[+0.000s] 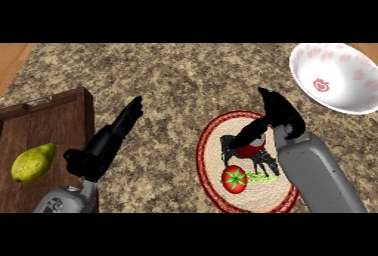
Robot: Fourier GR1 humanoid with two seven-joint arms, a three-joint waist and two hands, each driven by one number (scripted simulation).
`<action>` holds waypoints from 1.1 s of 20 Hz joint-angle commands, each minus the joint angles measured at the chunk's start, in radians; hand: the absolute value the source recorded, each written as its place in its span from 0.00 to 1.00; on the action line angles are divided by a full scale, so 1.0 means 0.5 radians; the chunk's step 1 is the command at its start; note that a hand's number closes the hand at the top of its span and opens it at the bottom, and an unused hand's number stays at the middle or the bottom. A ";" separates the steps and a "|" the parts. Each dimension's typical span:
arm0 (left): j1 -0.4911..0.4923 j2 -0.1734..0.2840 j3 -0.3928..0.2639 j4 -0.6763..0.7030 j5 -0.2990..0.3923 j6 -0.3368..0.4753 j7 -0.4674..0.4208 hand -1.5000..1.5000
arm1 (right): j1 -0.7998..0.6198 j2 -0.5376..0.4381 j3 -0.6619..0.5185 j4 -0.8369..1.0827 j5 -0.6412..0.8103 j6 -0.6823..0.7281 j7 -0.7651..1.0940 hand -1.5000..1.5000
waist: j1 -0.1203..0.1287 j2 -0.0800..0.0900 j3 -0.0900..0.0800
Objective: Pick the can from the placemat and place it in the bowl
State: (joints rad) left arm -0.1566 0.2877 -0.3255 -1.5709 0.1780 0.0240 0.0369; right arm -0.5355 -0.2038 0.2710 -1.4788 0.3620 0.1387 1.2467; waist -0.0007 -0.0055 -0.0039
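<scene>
Speckled brown stone counter (184, 75), seen from above.

Round woven placemat (214, 170), red rim, cream middle with a dark animal figure and a red tomato picture, sits low and right of centre. The can (251, 149) is red with a pale end and lies over the upper middle of the placemat. Whether it rests on the mat or is raised off it, I cannot tell.

Right hand (277, 117) comes in from the lower right on a grey forearm. Its thumb curls down along the can's left side, the fingers lie above and to the right; the hand is over the can, not yet closed on it, and hides part of it.

White bowl (332, 75) with pink marks stands at the upper right, well apart from the placemat, tilted toward the viewer so its inside shows.

Left hand (111, 140) is at lower left, fingers straight and pointing up, holding nothing, just beside the edge of a dark wooden tray (44, 130).

A yellow-green pear (33, 162) lies on the tray near the left edge.
</scene>
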 commanded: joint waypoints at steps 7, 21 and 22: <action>-0.028 0.007 0.100 0.134 0.031 -0.070 -0.055 0.50 | -0.124 0.171 0.086 0.113 0.370 0.060 0.482 0.00 | -0.019 0.007 0.002; 0.031 -0.051 0.085 0.136 -0.049 -0.067 -0.134 0.50 | 0.088 0.228 -0.017 0.109 0.630 0.205 0.452 0.00 | -0.021 0.009 0.004; -0.059 -0.112 0.043 0.088 -0.076 -0.002 0.022 0.50 | 0.150 0.269 0.017 0.068 0.677 0.150 0.448 0.00 | -0.026 0.005 0.006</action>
State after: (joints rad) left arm -0.1488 0.2584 -0.2991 -1.5460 0.1560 0.0059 0.0207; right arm -0.4675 -0.1005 0.2911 -1.4299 0.6864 0.1563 1.2423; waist -0.0088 -0.0036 -0.0015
